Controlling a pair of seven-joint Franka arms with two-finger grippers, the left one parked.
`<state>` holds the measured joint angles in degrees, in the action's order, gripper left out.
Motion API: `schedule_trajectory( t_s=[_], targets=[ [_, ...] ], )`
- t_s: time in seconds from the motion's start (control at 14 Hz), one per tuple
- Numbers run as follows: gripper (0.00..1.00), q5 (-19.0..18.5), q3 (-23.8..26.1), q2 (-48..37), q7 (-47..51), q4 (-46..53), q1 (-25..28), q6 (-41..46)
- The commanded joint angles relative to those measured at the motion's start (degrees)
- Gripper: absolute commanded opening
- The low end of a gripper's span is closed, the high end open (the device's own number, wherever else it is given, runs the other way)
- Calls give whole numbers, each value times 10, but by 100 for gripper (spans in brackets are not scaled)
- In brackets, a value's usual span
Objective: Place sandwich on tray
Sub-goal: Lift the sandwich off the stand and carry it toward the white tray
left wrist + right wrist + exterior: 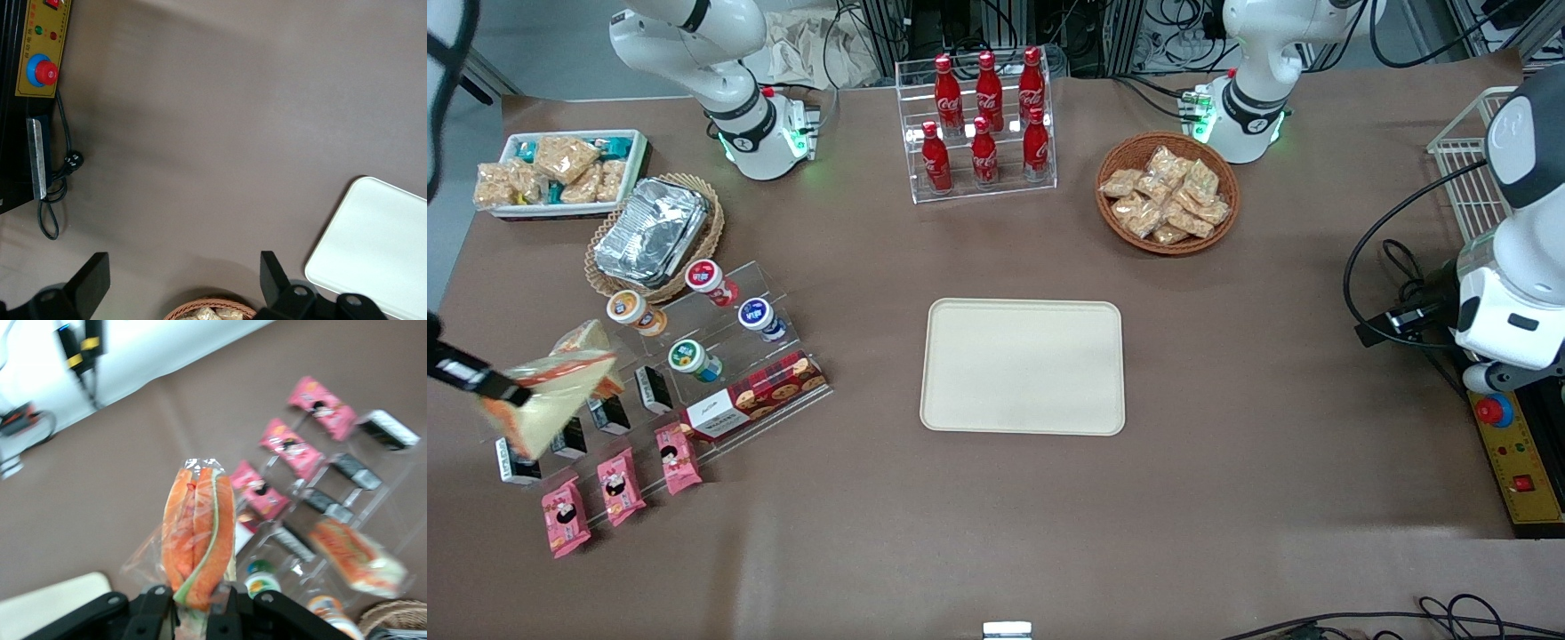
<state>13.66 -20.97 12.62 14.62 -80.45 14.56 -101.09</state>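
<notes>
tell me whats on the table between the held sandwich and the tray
In the front view, the gripper holds the sandwich above the clear snack rack; between it and the tray sit yogurt cups, a cookie box, then bare table.

Front view overhead; wrist views, seemingly close, share tray (1023, 366).

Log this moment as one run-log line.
claw: shut on sandwich | sandwich: lifted above snack rack, working arm's end | tray: bare | stage: carrying

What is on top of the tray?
Nothing is on the tray; its whole cream top shows. The sandwich hangs in the gripper, pinched shut, above the clear snack rack at the working arm's end of the table.
</notes>
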Motion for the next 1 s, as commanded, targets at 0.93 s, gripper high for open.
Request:
schedule_trajectory(
  t_s=[0.93],
  targets=[
    [0, -120, 67, 95, -62, -6, 287, -155]
  ],
)
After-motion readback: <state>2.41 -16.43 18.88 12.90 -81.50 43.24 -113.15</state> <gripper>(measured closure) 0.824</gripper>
